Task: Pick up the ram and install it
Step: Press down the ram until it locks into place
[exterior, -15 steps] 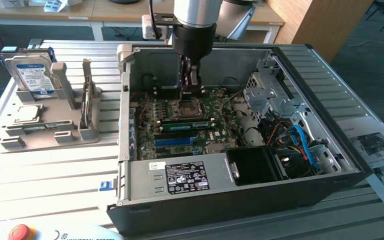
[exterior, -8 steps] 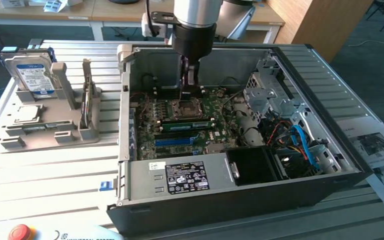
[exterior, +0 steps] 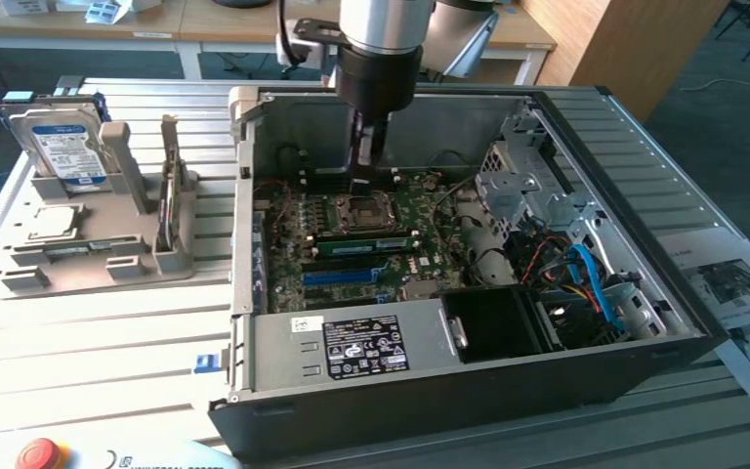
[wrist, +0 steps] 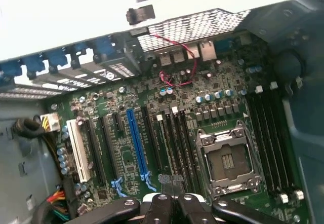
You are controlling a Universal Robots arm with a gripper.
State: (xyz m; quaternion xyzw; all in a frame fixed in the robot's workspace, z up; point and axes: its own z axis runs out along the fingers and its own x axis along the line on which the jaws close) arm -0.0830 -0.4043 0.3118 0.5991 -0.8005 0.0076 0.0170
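In the middle of the exterior view, a grooved metal table (exterior: 102,322) carries an open black computer case (exterior: 479,391) that takes up most of the frame. The green motherboard (exterior: 408,210) lies on the case floor, with the power supply (exterior: 349,347) toward the lower edge. Upper centre, the arm (exterior: 382,39) reaches down into the case. At the left of the frame a grey holder (exterior: 89,259) keeps a hard drive (exterior: 62,142) upright. The hand (exterior: 366,176) is clenched shut, its tips hanging over the board just past the CPU socket (exterior: 359,210). What looks like the ram (exterior: 368,242), a narrow green stick, sits along a slot just beside the socket on its lower side, above the long blue slot (exterior: 349,276); whether it is fully seated is hard to judge.
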